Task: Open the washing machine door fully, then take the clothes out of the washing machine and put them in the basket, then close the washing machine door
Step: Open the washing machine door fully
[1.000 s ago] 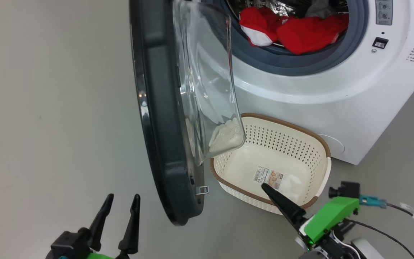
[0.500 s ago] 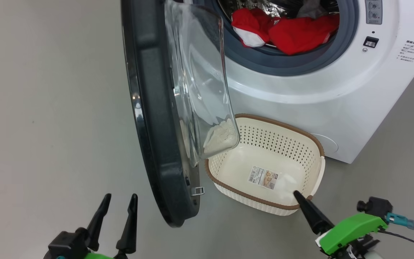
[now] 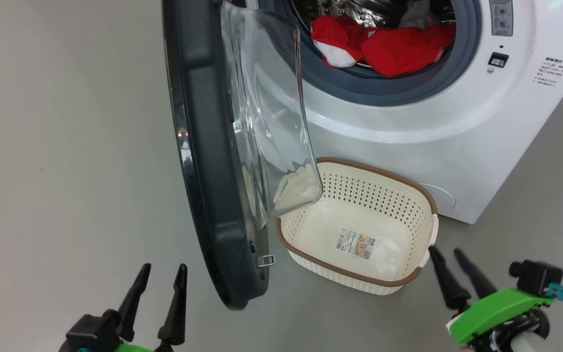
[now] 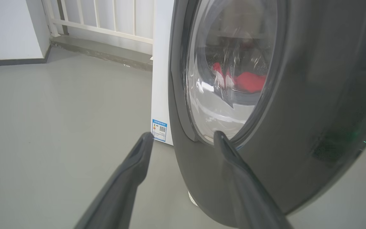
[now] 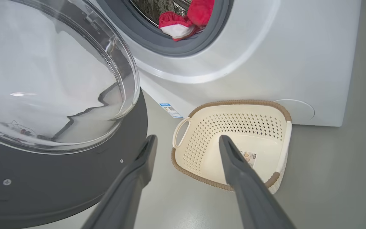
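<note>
The left hand (image 3: 164, 268) and right hand (image 3: 445, 251) stand fully spread, holding nothing. The clothes (image 3: 399, 49) should handle soft, light and limp: pinch a raised red fold.

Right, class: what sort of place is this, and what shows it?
Probably a laundry area: a front-loading washing machine with red clothes inside, and a basket on the floor before it.
</note>
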{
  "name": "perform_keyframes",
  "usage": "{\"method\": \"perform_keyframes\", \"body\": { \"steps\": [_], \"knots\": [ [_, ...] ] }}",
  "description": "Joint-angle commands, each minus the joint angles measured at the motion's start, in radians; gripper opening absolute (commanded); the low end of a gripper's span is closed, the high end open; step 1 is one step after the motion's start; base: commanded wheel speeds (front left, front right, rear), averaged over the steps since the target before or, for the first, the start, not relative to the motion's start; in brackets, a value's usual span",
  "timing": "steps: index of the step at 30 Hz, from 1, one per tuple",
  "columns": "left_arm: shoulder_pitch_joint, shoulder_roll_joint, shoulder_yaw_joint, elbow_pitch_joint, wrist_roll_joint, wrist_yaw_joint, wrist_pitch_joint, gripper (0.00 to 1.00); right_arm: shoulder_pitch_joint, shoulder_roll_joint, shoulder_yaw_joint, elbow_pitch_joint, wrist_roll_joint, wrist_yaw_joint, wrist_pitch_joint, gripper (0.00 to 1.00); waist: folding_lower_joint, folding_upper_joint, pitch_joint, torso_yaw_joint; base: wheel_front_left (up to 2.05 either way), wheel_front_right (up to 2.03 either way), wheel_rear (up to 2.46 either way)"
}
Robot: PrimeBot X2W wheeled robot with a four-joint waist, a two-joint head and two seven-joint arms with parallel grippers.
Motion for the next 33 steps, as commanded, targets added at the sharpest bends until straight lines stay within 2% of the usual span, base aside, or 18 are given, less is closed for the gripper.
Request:
{"method": "perform_keyframes", "body": {
  "steps": [1,6,13,16,22,33],
  "knots": [
    [-0.001,0.011,0.036,-0.022,0.007,-0.005,-0.009,1.00,-0.005,0.005,-0.002,-0.035,-0.033,0.008,-0.013,1.00,0.0000,-0.0001,0.001,0.000,0.00,0.00,0.00],
    [-0.001,0.011,0.036,-0.023,0.007,-0.005,-0.009,1.00,0.045,0.052,-0.134,-0.132,-0.262,0.008,-0.014,1.00,0.0000,-0.0001,0.001,-0.001,0.00,0.00,0.00],
    [-0.003,0.011,0.033,-0.025,0.009,-0.005,-0.009,1.00,0.115,0.116,-0.262,-0.295,-0.568,0.008,-0.014,1.00,0.0000,-0.0001,0.001,0.000,0.00,0.00,0.00],
    [-0.005,0.011,0.033,-0.027,0.009,-0.005,-0.009,1.00,0.140,0.133,-0.287,-0.349,-0.645,0.008,-0.014,1.00,0.0000,-0.0001,0.004,0.003,0.00,0.00,0.00],
    [-0.006,0.011,0.038,-0.031,0.008,-0.005,-0.009,1.00,0.189,0.159,-0.316,-0.394,-0.721,0.008,-0.014,1.00,0.0000,-0.0001,0.004,0.006,0.00,0.00,0.00],
    [-0.010,0.011,0.043,-0.037,0.007,-0.005,-0.009,1.00,0.206,0.178,-0.326,-0.389,-0.740,0.008,-0.014,1.00,0.0000,-0.0001,0.010,0.003,0.00,0.00,0.00]
  ]
}}
